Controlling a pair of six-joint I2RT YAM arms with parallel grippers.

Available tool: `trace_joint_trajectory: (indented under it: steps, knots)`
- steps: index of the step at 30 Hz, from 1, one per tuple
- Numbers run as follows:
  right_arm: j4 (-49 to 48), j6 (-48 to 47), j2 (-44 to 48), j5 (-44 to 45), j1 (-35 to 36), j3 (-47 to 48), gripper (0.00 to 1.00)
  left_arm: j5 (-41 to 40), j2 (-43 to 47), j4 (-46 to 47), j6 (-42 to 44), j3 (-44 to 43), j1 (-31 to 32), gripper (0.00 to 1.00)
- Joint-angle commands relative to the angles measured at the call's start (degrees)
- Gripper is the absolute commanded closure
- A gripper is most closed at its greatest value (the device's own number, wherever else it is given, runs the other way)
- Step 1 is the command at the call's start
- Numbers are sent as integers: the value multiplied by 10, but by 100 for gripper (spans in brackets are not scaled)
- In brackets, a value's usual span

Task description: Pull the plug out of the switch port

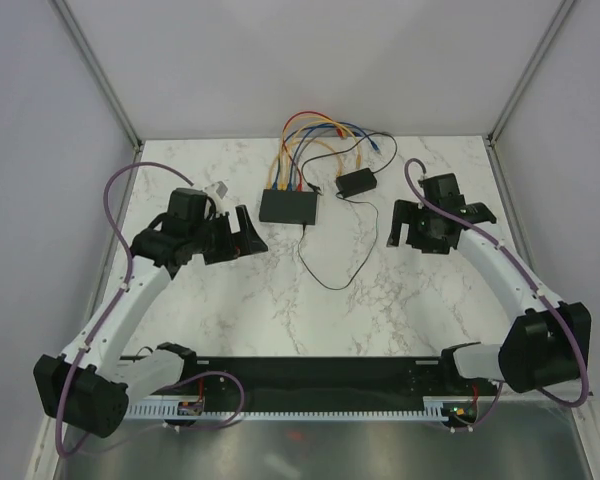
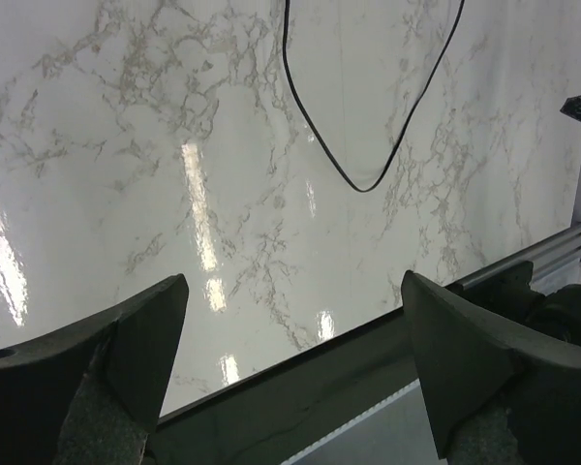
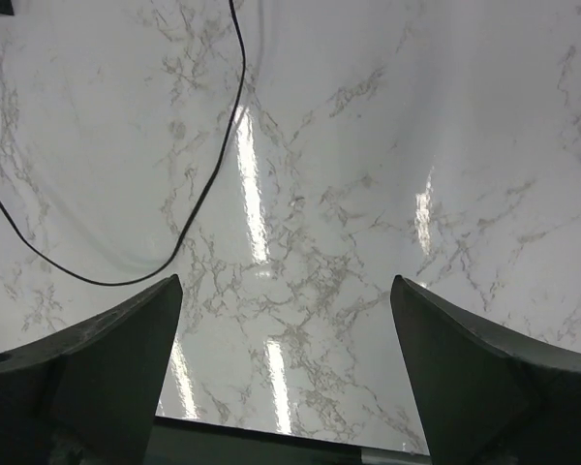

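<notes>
While both claws stand released and empty, you have the switch (image 1: 289, 206) lying flat toward the far side of the table (image 1: 230, 310), between the arms. Your left gripper (image 2: 295, 279) hangs near its left end, not touching; your right gripper (image 3: 286, 279) is well apart on the right. Coloured cables (image 1: 310, 130) enter its far edge. An adapter (image 1: 356, 182) sits just beside it, its cord (image 1: 325, 272) looping nearward.
</notes>
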State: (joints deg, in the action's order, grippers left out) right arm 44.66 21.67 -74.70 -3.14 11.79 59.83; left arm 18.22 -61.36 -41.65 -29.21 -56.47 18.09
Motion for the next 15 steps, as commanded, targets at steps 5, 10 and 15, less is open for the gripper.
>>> trace_joint_trajectory:
  steps: [5, 10, 15]
  knots:
    - [-98, 41, -127, -100, 8, 134, 6, -44, -135, 29, -16, -129, -17, 2]
    - [-171, 95, -247, -136, 28, 230, 8, 15, -236, 116, -35, -195, -81, 6]
    - [-208, 119, -386, -158, 57, 338, 12, 83, -367, 205, -29, -253, -113, 6]
